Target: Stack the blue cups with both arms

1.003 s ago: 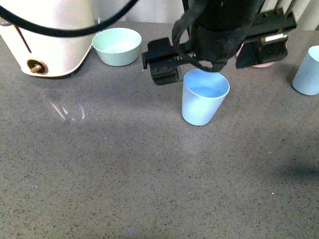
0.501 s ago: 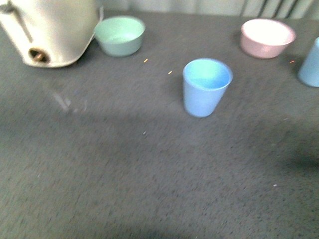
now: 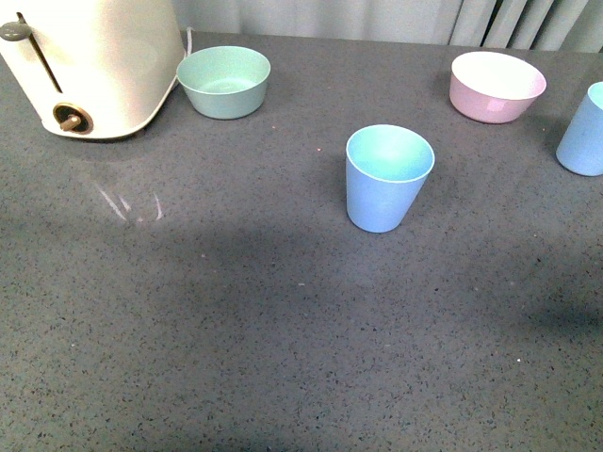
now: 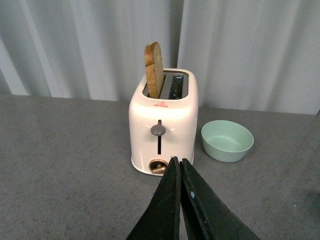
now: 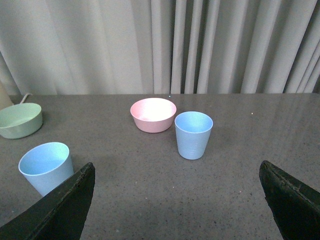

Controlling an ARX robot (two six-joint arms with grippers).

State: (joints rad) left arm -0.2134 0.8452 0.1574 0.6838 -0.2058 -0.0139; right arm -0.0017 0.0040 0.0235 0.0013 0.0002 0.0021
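One blue cup [image 3: 386, 179] stands upright and empty in the middle of the grey table; it also shows in the right wrist view [image 5: 46, 167]. The second blue cup [image 3: 583, 132] stands at the right edge, and in the right wrist view [image 5: 193, 135] it is beside the pink bowl. Neither arm shows in the front view. My left gripper [image 4: 179, 165] is shut and empty, pointing toward the toaster. My right gripper [image 5: 177, 172] is open wide and empty, above the table short of the second cup.
A cream toaster [image 3: 89, 66] with a bread slice [image 4: 154, 70] stands at the back left. A mint green bowl [image 3: 224, 83] sits next to it. A pink bowl [image 3: 497, 87] sits at the back right. Curtains hang behind the table.
A black arm that hung over the middle cup one second ago has left the front view. The cup stays upright in the same spot.
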